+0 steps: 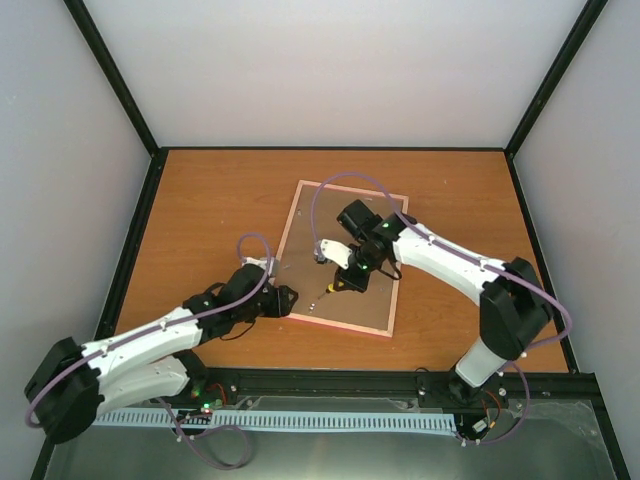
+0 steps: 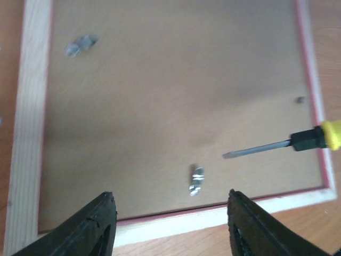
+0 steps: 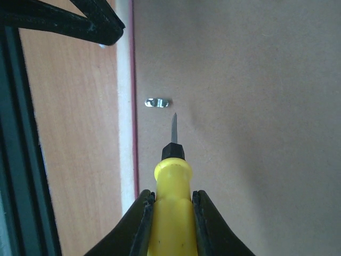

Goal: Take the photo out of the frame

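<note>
Right gripper (image 3: 173,201) clamped on screwdriver (image 3: 173,178), left gripper (image 2: 170,213) agape; likely hazard: tip skidding past clip (image 3: 157,102) at its 10 o'clock, gouging board (image 3: 256,106).

Pale grey-white walls (image 1: 330,70) enclose an orange-brown wooden desk (image 1: 220,200); black rails (image 1: 112,75) run up the upper corners, light seemingly even.

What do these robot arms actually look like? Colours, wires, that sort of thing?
Both the left arm and the right arm have smooth white shells between chunky black joints, with a bulky black block at the shoulder. A thin purple cable loops loosely along each arm. Each arm ends in two black, wedge-shaped fingers.
</note>
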{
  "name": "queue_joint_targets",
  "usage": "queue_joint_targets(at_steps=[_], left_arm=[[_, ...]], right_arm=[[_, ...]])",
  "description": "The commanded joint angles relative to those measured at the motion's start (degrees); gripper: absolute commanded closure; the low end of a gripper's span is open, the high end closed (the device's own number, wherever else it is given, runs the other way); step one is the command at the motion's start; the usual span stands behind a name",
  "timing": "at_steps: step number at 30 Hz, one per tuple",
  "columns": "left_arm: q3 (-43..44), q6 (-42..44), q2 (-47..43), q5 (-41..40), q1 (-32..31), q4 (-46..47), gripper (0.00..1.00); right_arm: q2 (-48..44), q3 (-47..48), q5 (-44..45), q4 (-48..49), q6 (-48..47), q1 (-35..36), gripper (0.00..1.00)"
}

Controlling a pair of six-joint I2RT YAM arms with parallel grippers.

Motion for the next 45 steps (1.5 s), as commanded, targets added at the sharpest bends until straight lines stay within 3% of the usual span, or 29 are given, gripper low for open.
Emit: queue_joint_targets(at_steps=[1,7,11,17,35,37,39,40,45], left_arm=[[3.11,10.19,-5.68,-0.50,-2.46,6.89,0.39],[3.96,24.94,-9.08,6.92,-8.72,13.86,0.36],[3.12,28.57,-9.12,10.08,-11.79,17.86,0.39],[5.96,31.72,-2.97,9.29,-15.51,15.91,0.44],[6.41,32.91,-2.25,6.78,-16.05,17.48,0.90],[6.01,32.52,-2.71,6.00,-16.05,17.77,0.95],[5.68,31.45,-3.30,3.39,-16.05,17.34,0.98],[5.73,30.47,-3.42,1.64,-16.05,16.73,0.99],[6.75,23.48,-2.64,-9.61,-15.46,10.14,0.99]], right_arm=[[-6.36,0.57,-2.21,-4.16,-0.17,0.26,0.97],[-8.16,1.99,-12.39,-10.28,-1.75,0.28,0.96],[-9.20,1.29,-14.65,-10.50,-2.41,0.26,0.96],[-9.84,0.60,-18.63,-10.65,-2.74,0.29,0.96],[-11.06,-0.84,-20.94,-10.24,-2.68,0.26,0.94],[-11.16,-0.85,-20.94,-10.24,-2.54,0.26,0.82],[-11.50,-0.51,-20.75,-10.32,-2.51,-0.19,0.59],[-11.77,-0.23,-20.55,-10.33,-2.46,-0.75,0.53],[-13.87,0.44,-19.01,-7.91,-1.01,-8.13,0.35]])
